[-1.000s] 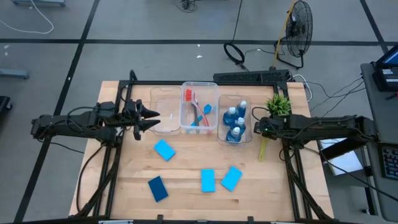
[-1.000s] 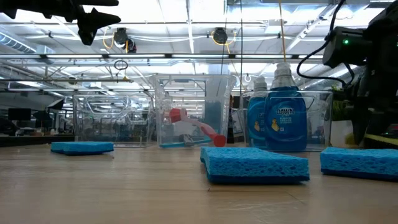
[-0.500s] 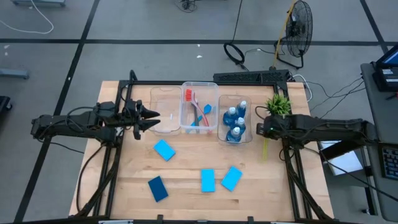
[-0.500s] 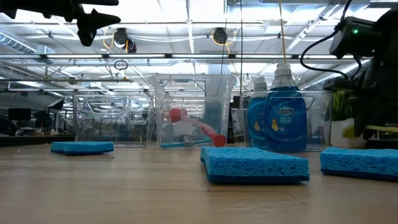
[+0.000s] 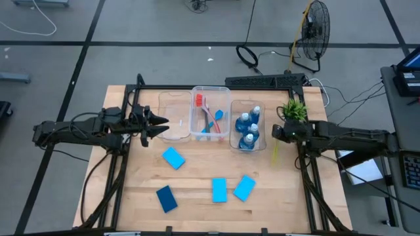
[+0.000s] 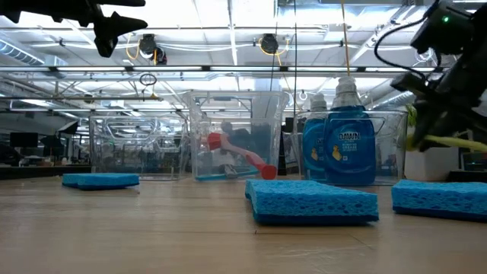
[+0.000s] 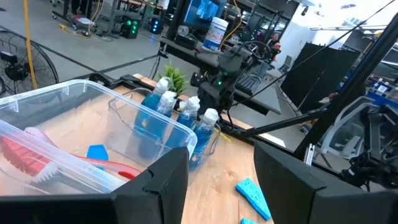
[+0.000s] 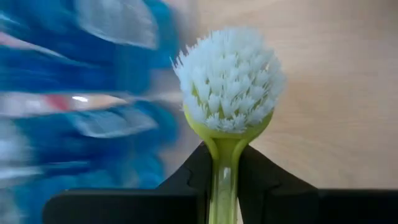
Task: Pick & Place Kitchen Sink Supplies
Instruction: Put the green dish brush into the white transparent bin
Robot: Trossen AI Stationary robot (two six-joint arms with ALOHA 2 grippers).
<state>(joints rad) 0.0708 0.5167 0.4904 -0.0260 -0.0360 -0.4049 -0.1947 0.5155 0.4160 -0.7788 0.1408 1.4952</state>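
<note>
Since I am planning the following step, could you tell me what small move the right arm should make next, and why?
Probably carry the yellow-green brush left toward the middle bin, where the red brush already lies. The right gripper is shut on its handle, lifted clear beside the bottle bin.

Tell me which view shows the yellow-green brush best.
The right wrist view: the yellow-green brush fills it, bristles and neck clear, handle in the right claw. The high view shows a thin strip, the low view its handle; the left wrist view hardly shows it.
</note>
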